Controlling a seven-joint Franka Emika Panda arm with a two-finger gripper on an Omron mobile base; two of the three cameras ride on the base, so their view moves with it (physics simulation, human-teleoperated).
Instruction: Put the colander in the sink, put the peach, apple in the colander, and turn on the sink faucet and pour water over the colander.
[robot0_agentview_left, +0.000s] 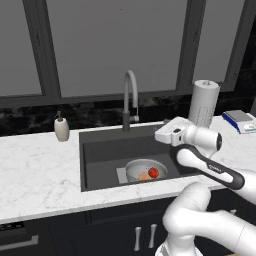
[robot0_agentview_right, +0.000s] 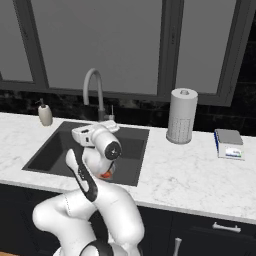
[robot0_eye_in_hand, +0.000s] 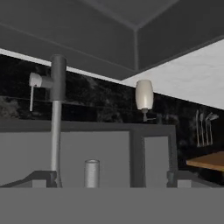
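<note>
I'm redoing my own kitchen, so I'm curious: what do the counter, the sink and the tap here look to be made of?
The counter looks like polished white marble, going by its faint grey veining. The sink seems a matte dark grey composite or stone, flat in tone with no glare. The sink faucet looks like brushed grey metal with a darker lower stem. All of it is rendered, so these are only looks.

In the right base view the arm (robot0_agentview_right: 95, 165) hides the colander and all but a sliver of the apple (robot0_agentview_right: 106, 175) — the peach too.
</note>
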